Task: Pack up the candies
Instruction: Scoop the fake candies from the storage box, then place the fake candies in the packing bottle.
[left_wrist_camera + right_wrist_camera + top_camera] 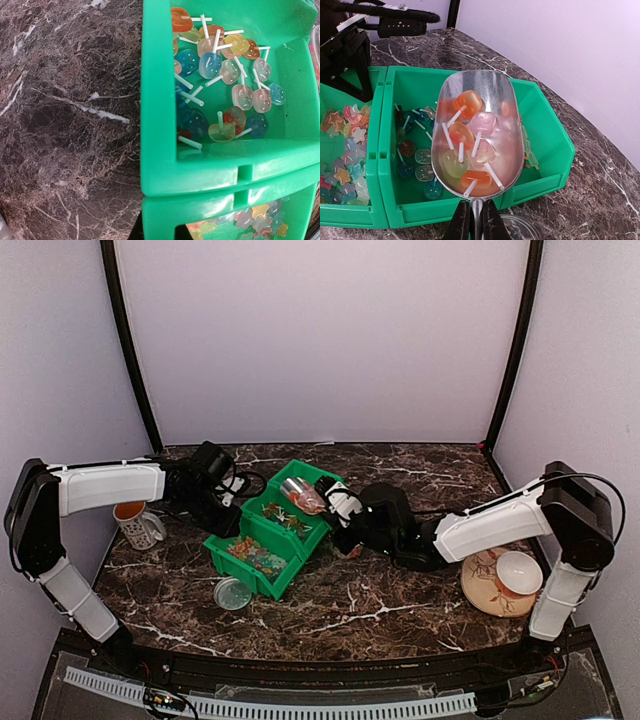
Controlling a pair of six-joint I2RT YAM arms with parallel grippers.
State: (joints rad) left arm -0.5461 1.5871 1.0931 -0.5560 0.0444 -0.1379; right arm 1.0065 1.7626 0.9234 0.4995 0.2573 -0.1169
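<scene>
**Clerk:** Item one: the candies (482,122). Location?

**Checker:** One lot is heaped in the metal scoop (492,80), held above the green lollipop bin (550,150). More lie on that bin's floor. Stick sweets, mixed colours, several sticks pointing towards the scoop's handle end.

**Clerk:** Holder?

**Checker:** Right gripper (475,222), fingers pinching the scoop's thin handle from both sides. Left gripper (222,512) is at the side of the bin away from the right arm, fingers pressed close together. Whether they nip the rim, I cannot tell.

**Clerk:** Adjacent stock?

**Checker:** Neighbouring bin (355,216), touching the lollipop bin, holding star sweets (342,175). Clear round dish (517,227) just beside the bin's front, on the marble table (600,190). Mug (135,523) and plate (480,595) well apart from the bin, on opposite sides.

**Clerk:** Hazards?

**Checker:** The load is high and loose — a tilt or jerk once clear of the bin would likely scatter sweets over the table. The narrow handle could twist in the pinch and tip the scoop. If the small dish is the destination, it may overflow unless the pour is slow. The left arm is close, so a wide swing risks a knock.
</scene>
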